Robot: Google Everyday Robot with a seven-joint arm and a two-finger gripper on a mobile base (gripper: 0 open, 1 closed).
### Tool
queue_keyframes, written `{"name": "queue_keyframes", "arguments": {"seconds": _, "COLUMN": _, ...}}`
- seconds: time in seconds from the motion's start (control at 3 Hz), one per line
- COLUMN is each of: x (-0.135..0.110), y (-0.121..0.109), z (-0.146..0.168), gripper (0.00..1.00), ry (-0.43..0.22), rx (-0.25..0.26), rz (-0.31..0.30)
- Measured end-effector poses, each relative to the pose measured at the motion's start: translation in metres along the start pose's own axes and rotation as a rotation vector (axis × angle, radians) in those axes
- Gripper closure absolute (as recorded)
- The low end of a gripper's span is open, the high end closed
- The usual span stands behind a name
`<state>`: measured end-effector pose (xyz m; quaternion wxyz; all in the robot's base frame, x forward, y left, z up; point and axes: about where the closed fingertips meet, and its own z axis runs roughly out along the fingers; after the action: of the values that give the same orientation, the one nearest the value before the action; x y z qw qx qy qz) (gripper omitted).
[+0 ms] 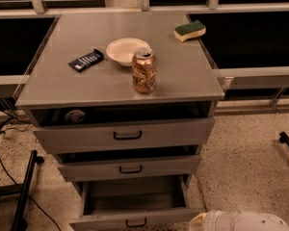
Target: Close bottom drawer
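On the grey cabinet's surface [183,81], a dark packet [86,60] lies toward the left edge. A white bowl [127,50] sits near the middle, with a soda can [144,70] upright just in front of it. A green-and-yellow sponge [190,31] rests at the far right corner. Under the front edge, the bottom drawer [135,198] stands pulled well out, farther than the two above. The tool [207,221] hangs low beside the drawer's front right corner; I cannot tell whether it is wide or narrow.
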<state>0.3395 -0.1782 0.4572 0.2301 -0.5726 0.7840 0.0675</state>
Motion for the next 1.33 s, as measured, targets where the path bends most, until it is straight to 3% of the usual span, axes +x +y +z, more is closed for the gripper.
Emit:
{"name": "queue_keyframes", "arguments": {"seconds": 0.33, "x": 0.014, "y": -0.004, "z": 0.031, "gripper": 1.0, "ry": -0.021, "rx": -0.008, "rz": 0.017}}
{"name": "queue_keyframes", "arguments": {"seconds": 1.0, "x": 0.054, "y": -0.004, "z": 0.136, "gripper": 1.0, "ry": -0.096, "rx": -0.074, "rz": 0.106}}
{"name": "queue_keyframes", "arguments": {"seconds": 1.33, "x": 0.081, "y": 0.022, "z": 0.21, "gripper": 1.0, "ry": -0.169, "rx": -0.133, "rz": 0.199}}
